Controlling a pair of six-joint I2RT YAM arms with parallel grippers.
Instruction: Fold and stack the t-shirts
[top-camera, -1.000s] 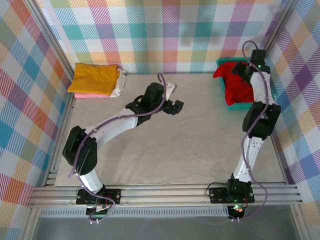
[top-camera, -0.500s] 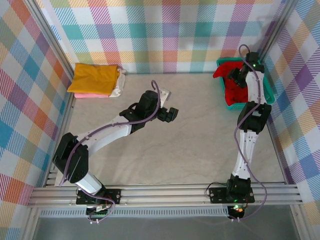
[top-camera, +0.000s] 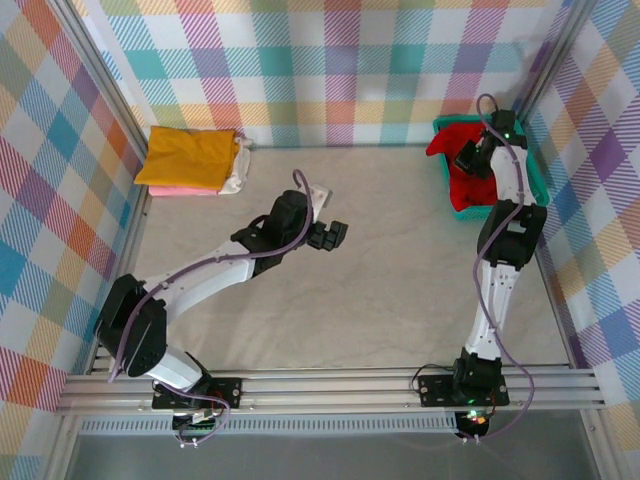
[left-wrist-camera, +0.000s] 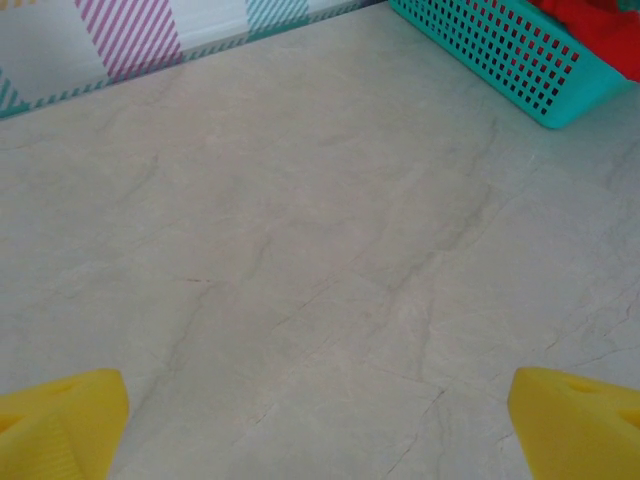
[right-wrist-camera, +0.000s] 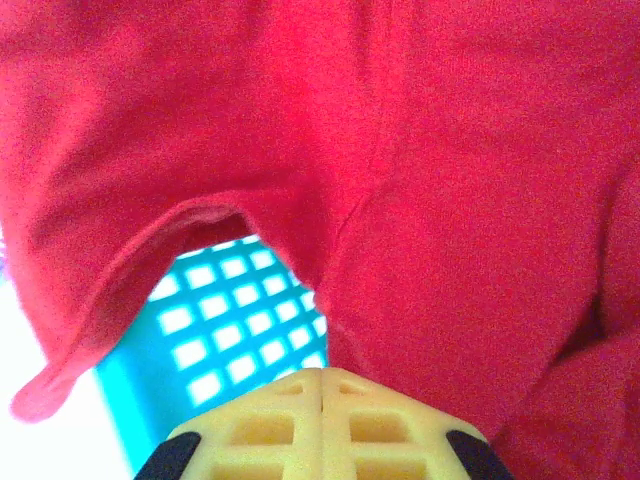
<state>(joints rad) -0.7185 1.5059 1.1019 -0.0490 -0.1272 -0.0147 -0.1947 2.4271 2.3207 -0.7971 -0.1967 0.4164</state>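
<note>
Holds the left gripper (top-camera: 328, 236) spread wide over the middle of the table (top-camera: 390, 300). Has the right gripper (right-wrist-camera: 322, 385) pinched shut on a fold of the red t-shirt (right-wrist-camera: 400, 150), in the teal basket (top-camera: 478, 212) at the far right corner. Might lose so thin a pinch on lifting, or snag mesh and drag the basket. Cannot tell how much cloth sits between the pads (right-wrist-camera: 260, 430), nor what lies under the red.

On table (top-camera: 380, 300): stack of folded shirts (top-camera: 190, 160) at far-left corner; basket (top-camera: 468, 213) at far-right corner, well apart from stack. One loose shirt (top-camera: 472, 188) in basket, hanging over its far-left rim. Over table centre, between the two: left gripper (top-camera: 328, 235). In basket, touching loose shirt: right gripper (top-camera: 470, 158).
</note>
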